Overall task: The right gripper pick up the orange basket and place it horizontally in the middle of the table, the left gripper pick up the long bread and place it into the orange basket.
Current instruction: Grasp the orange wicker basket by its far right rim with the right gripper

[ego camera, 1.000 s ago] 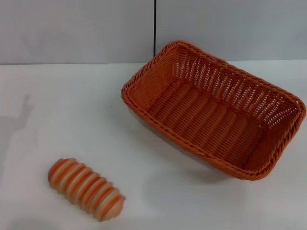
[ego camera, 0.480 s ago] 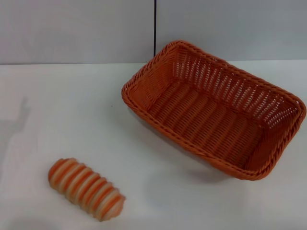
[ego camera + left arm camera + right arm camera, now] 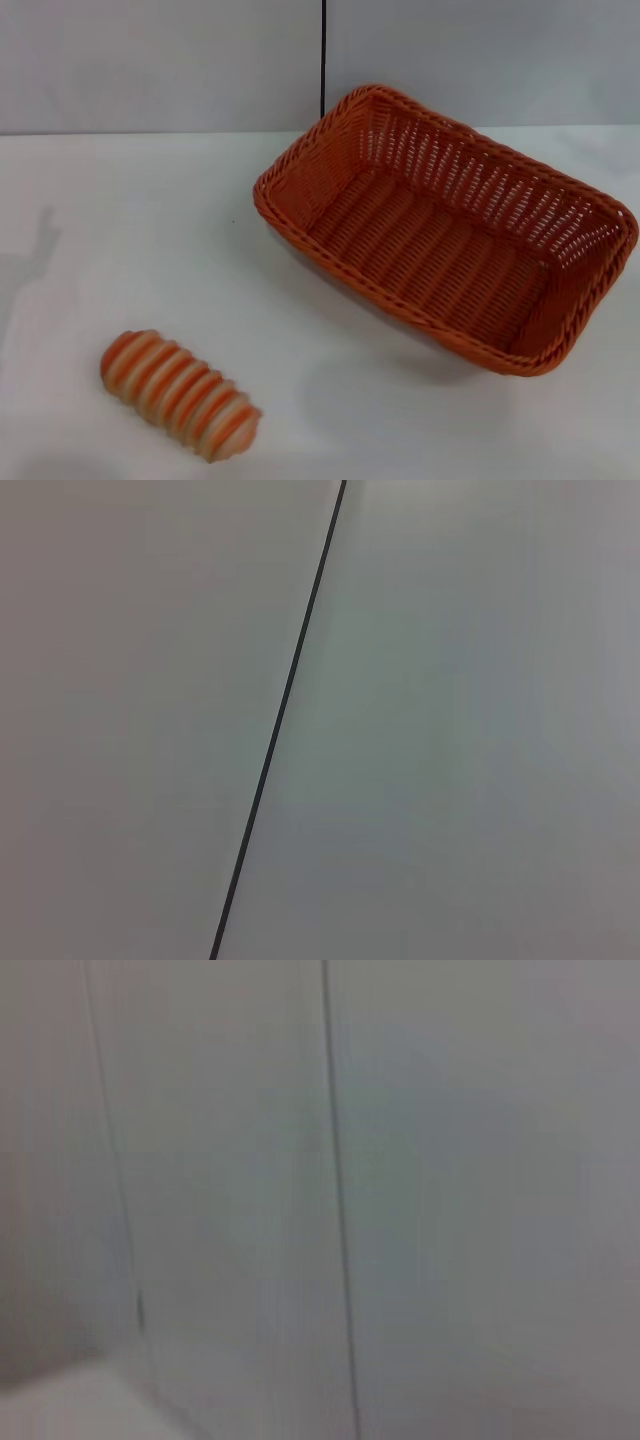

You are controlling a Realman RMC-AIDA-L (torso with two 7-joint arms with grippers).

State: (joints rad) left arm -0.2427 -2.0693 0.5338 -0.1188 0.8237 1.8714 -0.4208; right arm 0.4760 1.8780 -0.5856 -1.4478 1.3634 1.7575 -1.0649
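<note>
The orange basket (image 3: 445,225) lies on the white table (image 3: 150,230) right of centre, turned at a diagonal, with nothing inside it. The long bread (image 3: 180,395), striped orange and cream, rests near the front left, also at a slant. Neither gripper shows in the head view. Both wrist views face only the light grey wall with a thin dark seam (image 3: 280,720), and no fingers appear in them.
A grey wall with a vertical dark seam (image 3: 323,60) stands behind the table. A faint shadow (image 3: 40,240) falls on the tabletop at the far left. Bare white surface separates the bread from the basket.
The faint shadow at the left of the table has shifted slightly. Basket and bread have not moved.
</note>
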